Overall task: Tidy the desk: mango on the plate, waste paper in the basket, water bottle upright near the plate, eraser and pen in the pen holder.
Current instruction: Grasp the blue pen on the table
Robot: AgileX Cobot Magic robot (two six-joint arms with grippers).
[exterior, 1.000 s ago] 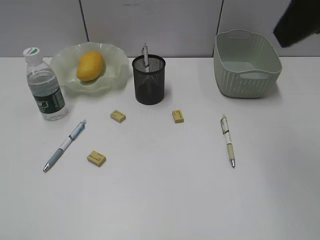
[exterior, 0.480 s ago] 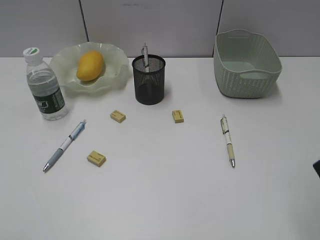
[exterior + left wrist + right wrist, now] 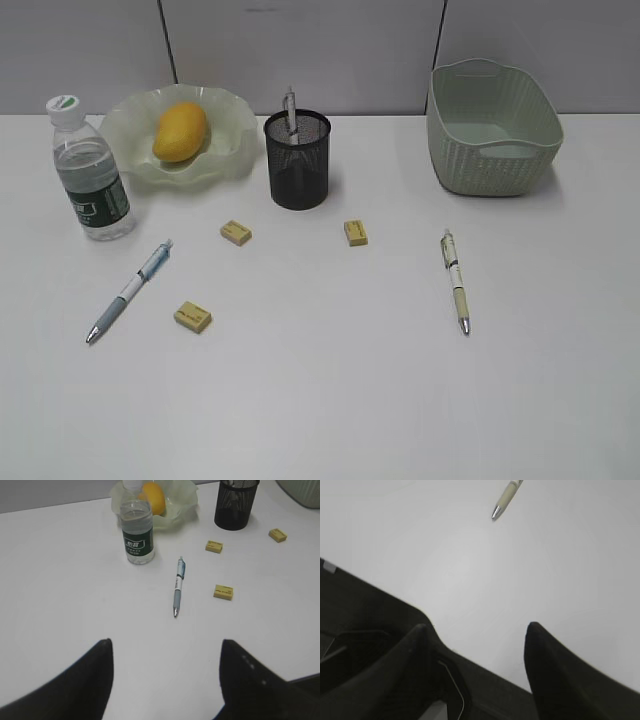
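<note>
The desk is looking plain, white and flat, and its near part is lying bare. The left gripper is hanging over the near edge with its two dark fingers spread wide and nothing between them. The right gripper is also standing wide and holding nothing.

Further in, a blue-grey pen is lying slanted, and a cream pen is lying well apart from it. Three small tan erasers are sitting flat between them.

Further back, the water bottle is standing upright just beside the plate. The mango, smooth and yellow-orange, is lying on the plate. The pen holder is holding another pen upright. The basket is sitting at the far right. A grey panelled wall is standing behind the desk.
</note>
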